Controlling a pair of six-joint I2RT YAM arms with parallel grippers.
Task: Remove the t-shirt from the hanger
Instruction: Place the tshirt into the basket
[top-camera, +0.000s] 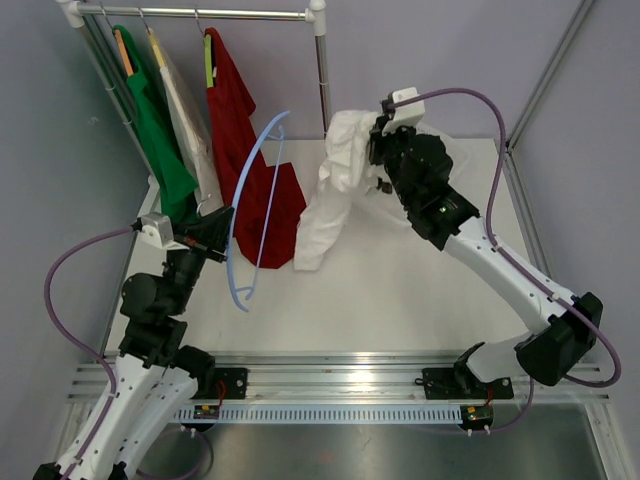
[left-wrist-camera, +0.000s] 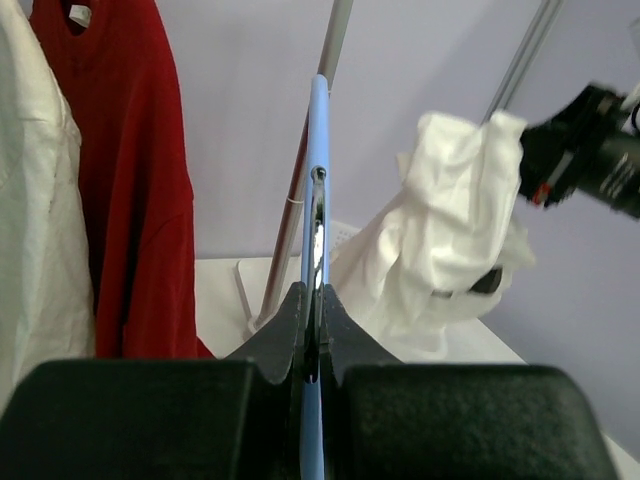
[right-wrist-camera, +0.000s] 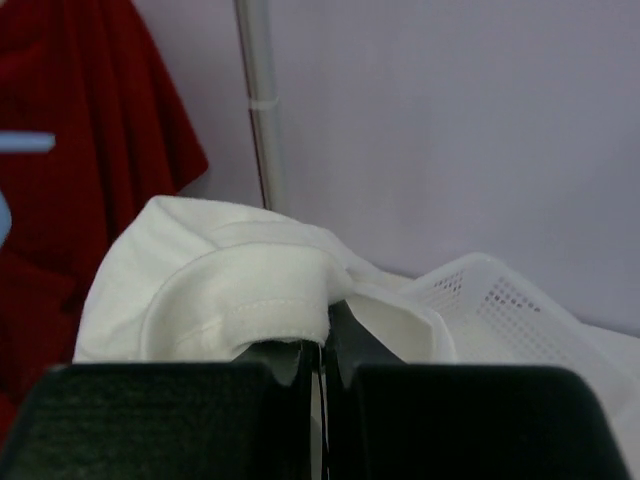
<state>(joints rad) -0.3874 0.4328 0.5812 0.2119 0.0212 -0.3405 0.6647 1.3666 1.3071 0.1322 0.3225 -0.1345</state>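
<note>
A white t-shirt (top-camera: 333, 190) hangs bunched from my right gripper (top-camera: 378, 160), which is shut on its fabric and holds it above the table's back middle. It also shows in the right wrist view (right-wrist-camera: 230, 290), draped over the fingers, and in the left wrist view (left-wrist-camera: 450, 250). A bare light-blue hanger (top-camera: 250, 205) stands to the shirt's left, free of it. My left gripper (top-camera: 218, 225) is shut on the hanger, whose blue bar (left-wrist-camera: 316, 180) runs up between the jaws in the left wrist view.
A clothes rail (top-camera: 200, 14) at the back left carries a green shirt (top-camera: 160, 130), a cream shirt (top-camera: 190, 120) and a red shirt (top-camera: 245, 150). A white perforated basket (right-wrist-camera: 520, 310) sits at the back right, behind the held shirt.
</note>
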